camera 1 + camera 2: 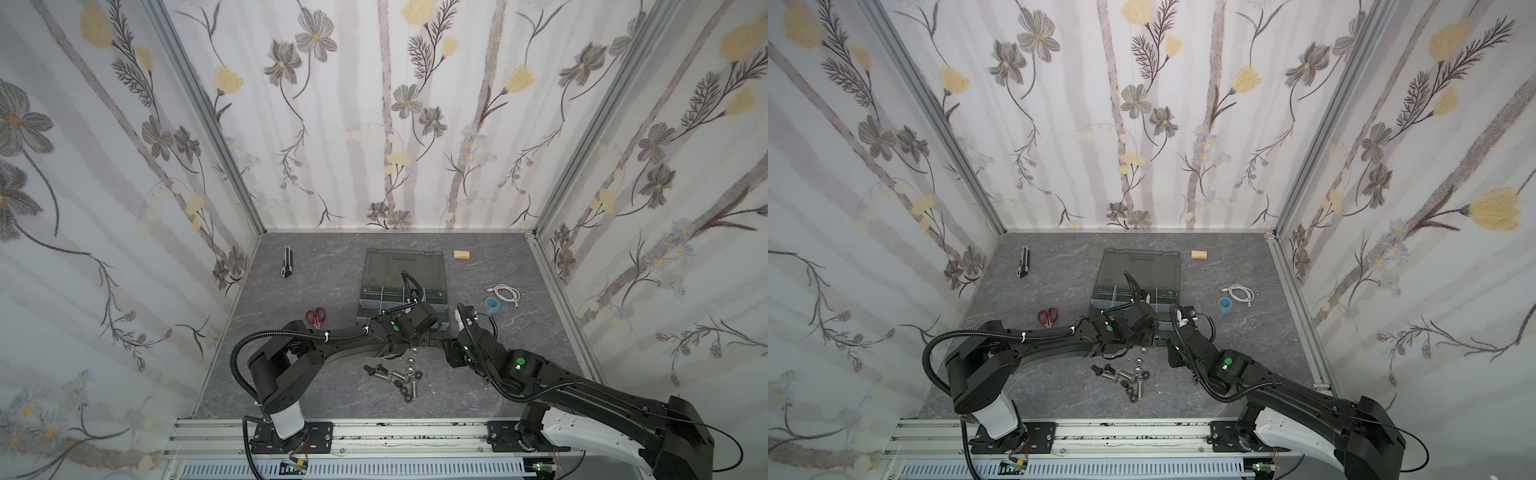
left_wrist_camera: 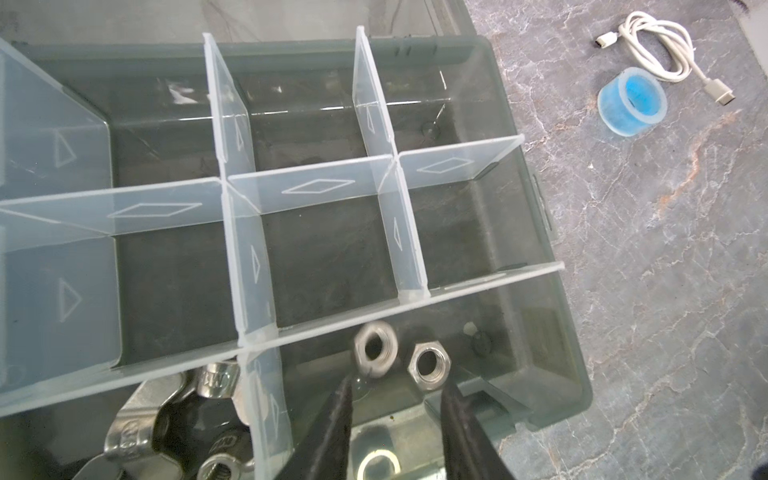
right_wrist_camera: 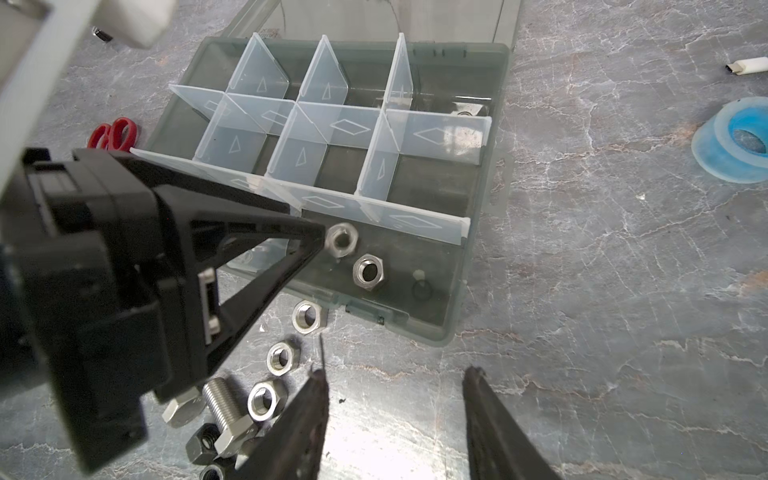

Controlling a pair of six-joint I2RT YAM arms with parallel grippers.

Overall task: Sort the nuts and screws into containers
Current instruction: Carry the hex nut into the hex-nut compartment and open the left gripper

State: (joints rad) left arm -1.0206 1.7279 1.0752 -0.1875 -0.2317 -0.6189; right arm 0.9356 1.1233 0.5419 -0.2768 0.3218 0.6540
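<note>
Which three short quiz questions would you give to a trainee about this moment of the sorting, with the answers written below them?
1. True or false: the right gripper is shut on a screw.
2. What lies in the compartment under the left gripper? A. black screws B. silver hex nuts C. a tape roll
3. Fill in: the unsorted screws lie on the ____, in front of the organizer case.
Key: 1. False: its jaws are apart and empty. 2. B. 3. table.
</note>
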